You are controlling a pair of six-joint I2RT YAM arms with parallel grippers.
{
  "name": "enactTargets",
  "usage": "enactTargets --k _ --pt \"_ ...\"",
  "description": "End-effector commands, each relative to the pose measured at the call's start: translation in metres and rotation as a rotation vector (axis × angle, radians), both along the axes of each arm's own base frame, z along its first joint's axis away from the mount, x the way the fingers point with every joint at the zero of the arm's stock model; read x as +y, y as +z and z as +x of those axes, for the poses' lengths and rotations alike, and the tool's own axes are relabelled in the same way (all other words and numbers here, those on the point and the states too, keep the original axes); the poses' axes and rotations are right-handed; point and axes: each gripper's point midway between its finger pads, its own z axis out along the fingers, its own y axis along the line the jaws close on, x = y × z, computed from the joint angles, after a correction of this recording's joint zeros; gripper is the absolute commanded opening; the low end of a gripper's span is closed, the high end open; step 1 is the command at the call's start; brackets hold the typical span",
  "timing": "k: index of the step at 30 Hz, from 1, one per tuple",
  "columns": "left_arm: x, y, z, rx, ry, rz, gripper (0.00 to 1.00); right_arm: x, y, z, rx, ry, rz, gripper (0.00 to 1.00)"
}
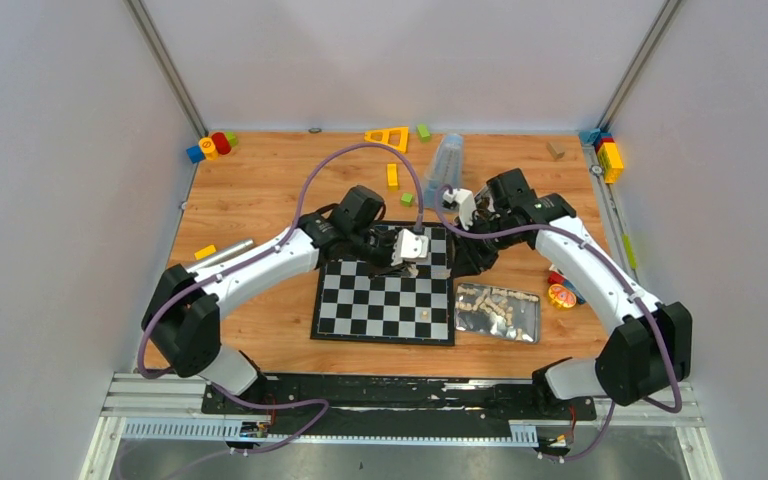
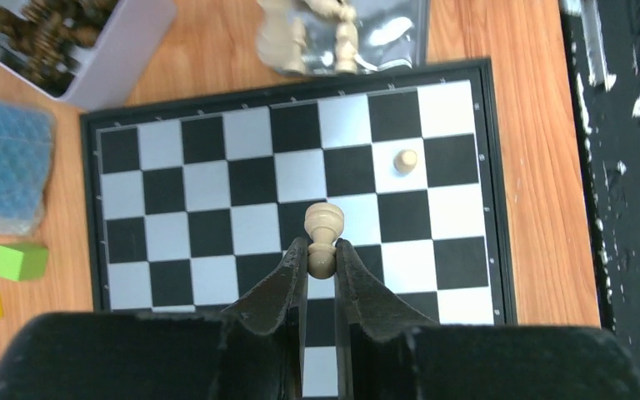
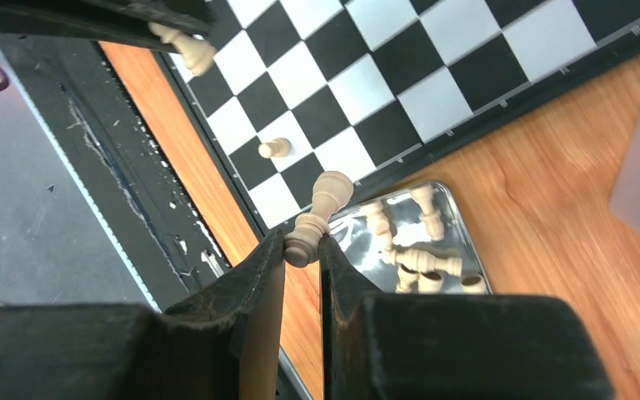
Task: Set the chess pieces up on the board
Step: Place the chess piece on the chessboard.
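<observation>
Both left hand (image 2: 321, 250) and right hand (image 3: 302, 247) clench cream chessmen (image 2: 323, 227) by the board (image 2: 250, 179), pawn (image 2: 406, 160) on it, tray (image 3: 465, 246) alongside.

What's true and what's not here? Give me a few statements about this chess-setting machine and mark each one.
1. The left jaws are closed on a pale chess piece. True.
2. The right jaws are empty. False: they grip a second pale piece.
3. As far as the views show, only a lone piece stands on the board. True.
4. The spare pale pieces lie in a wooden bowl. False: they lie in a shiny metal tin beside the board.
5. Dark pieces fill the board. False: the dark pieces sit in a grey tin off the board.
</observation>
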Motion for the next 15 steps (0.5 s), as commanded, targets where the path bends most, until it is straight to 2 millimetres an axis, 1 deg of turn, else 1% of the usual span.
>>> enactTargets --k 1,2,3,4,5,6,7,8,9,10,11,12,13,14,15 --pt "0.025 -0.03 -0.016 -0.096 -0.023 0.201 0.0 -0.016 0.003 0.009 -0.078 -0.05 -0.015 0.0" --pt "0.023 -0.038 -0.022 -0.096 -0.04 0.232 0.0 -0.018 0.001 0.008 -0.076 -0.056 -0.02 0.0" --pt "0.027 -0.045 -0.023 -0.099 -0.027 0.274 0.0 -0.02 -0.001 0.008 -0.073 -0.061 -0.024 0.0" --pt "0.024 -0.054 -0.029 -0.092 -0.04 0.304 0.0 -0.021 -0.002 0.007 -0.071 -0.063 -0.026 0.0" --pt "0.026 -0.062 -0.028 -0.092 -0.025 0.342 0.01 -0.023 -0.004 0.007 -0.069 -0.068 -0.03 0.0" --pt "0.023 -0.069 -0.032 -0.087 -0.036 0.366 0.01 -0.024 -0.005 0.006 -0.067 -0.07 -0.032 0.0" --pt "0.022 -0.072 -0.03 -0.092 -0.017 0.388 0.01 -0.024 -0.006 0.005 -0.064 -0.071 -0.032 0.0" --pt "0.02 -0.081 -0.033 -0.085 -0.023 0.418 0.01 -0.025 -0.007 0.005 -0.062 -0.074 -0.032 0.0" --pt "0.018 -0.082 -0.03 -0.09 -0.006 0.433 0.01 -0.025 -0.007 0.004 -0.061 -0.074 -0.033 0.0" --pt "0.017 -0.092 -0.035 -0.076 -0.016 0.467 0.01 -0.026 -0.008 0.004 -0.061 -0.076 -0.034 0.0" --pt "0.014 -0.091 -0.031 -0.083 0.0 0.476 0.01 -0.026 -0.009 0.002 -0.061 -0.075 -0.036 0.0" --pt "0.013 -0.1 -0.035 -0.072 -0.01 0.508 0.01 -0.027 -0.01 0.001 -0.059 -0.076 -0.037 0.0" --pt "0.01 -0.098 -0.032 -0.08 0.002 0.515 0.01 -0.028 -0.011 0.001 -0.056 -0.078 -0.038 0.0" --pt "0.011 -0.105 -0.035 -0.071 -0.003 0.543 0.01 -0.028 -0.012 0.0 -0.054 -0.077 -0.039 0.0" --pt "0.009 -0.107 -0.032 -0.076 0.006 0.557 0.01 -0.028 -0.013 -0.001 -0.052 -0.077 -0.039 0.0"
